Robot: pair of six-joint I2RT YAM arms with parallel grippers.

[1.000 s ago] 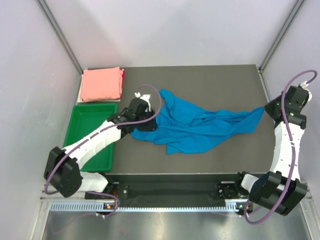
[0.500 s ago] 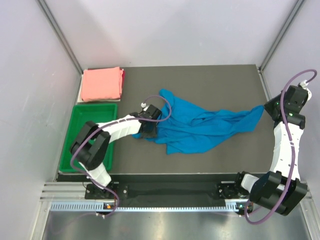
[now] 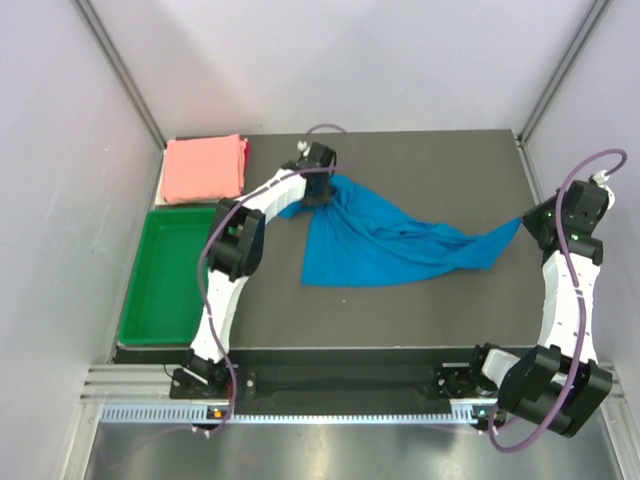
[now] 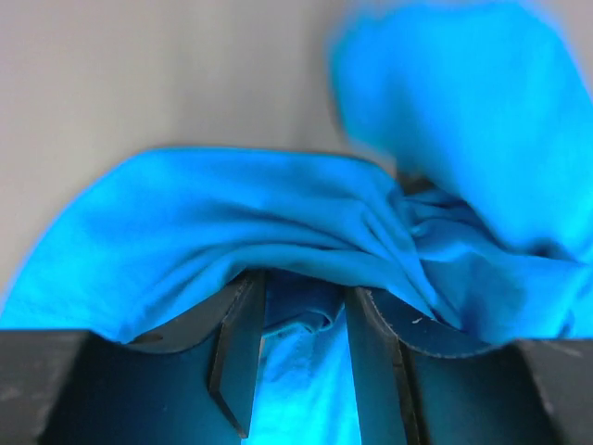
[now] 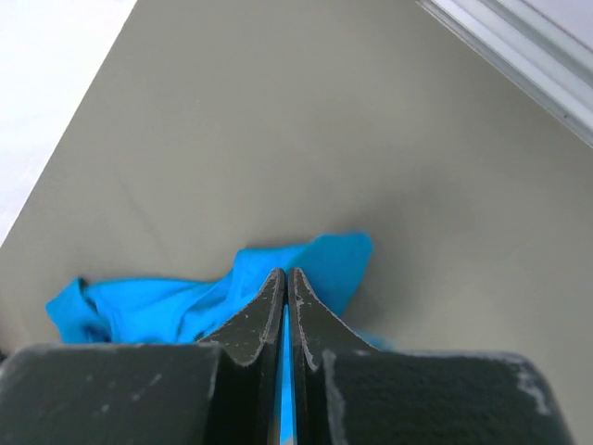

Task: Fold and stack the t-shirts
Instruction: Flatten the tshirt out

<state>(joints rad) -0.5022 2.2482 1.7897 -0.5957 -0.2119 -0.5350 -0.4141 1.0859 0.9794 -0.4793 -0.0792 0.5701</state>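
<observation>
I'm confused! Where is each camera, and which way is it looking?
Top external: above and behind the arms, looking down at the table; both arms show.
Left wrist: on the left arm, facing the blue t-shirt bunched in the left gripper.
Right wrist: on the right arm, facing table and shirt; shut right gripper shows.
Shared: the blue t-shirt.

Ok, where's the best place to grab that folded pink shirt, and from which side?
The pink shirt lies flat in the far left corner of the table. Probably pinch its right edge, where the folded layers seem to stack, coming in low from that side across the table; the green tray crowds its near edge.
</observation>
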